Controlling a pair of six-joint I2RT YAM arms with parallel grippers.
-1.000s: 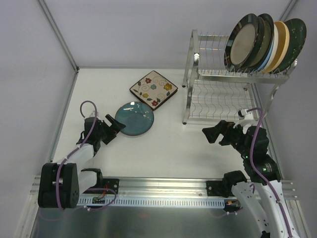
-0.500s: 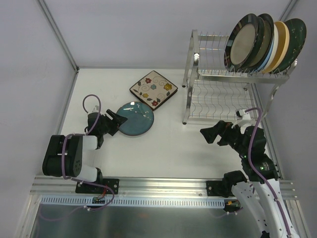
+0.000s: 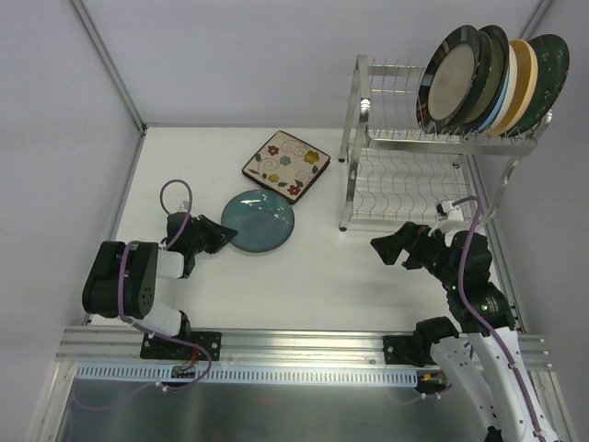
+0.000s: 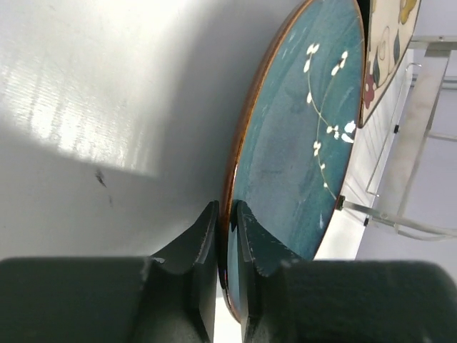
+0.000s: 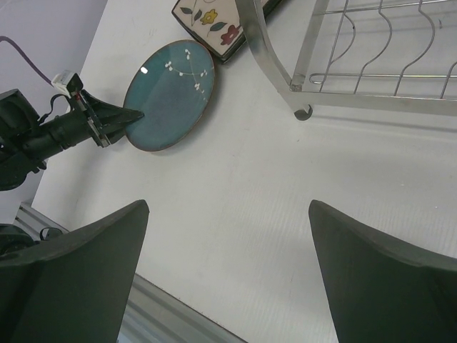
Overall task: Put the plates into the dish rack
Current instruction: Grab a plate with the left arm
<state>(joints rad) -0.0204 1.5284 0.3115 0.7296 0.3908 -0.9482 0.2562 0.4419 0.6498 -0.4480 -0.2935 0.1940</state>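
Now, from above, my left gripper point(image 3: 219, 236) is pinching the near-left rim of the teal plate point(image 3: 261, 221). The plate is lying on the table point(image 3: 322, 285) just beside the square floral plate point(image 3: 286, 166) and well apart from the dish rack point(image 3: 361, 129). Several racked plates point(image 3: 488, 78) are standing on edge in the rack's upper shelf.

Through the left wrist camera, my fingers point(image 4: 203, 239) are clamping the plate's brown edge, one on each face. The bite is looking deep, well past the lip. So I am judging a slow lift best, with the rim seated deep between the pads and no twisting, lest the glazed plate slip out.

Through the right wrist camera, my right gripper point(image 5: 227, 207) is hovering over bare table near the rack's foot, its fingers wide apart and holding nothing. I am thinking it is well placed to steady the plate on its way to a slot.
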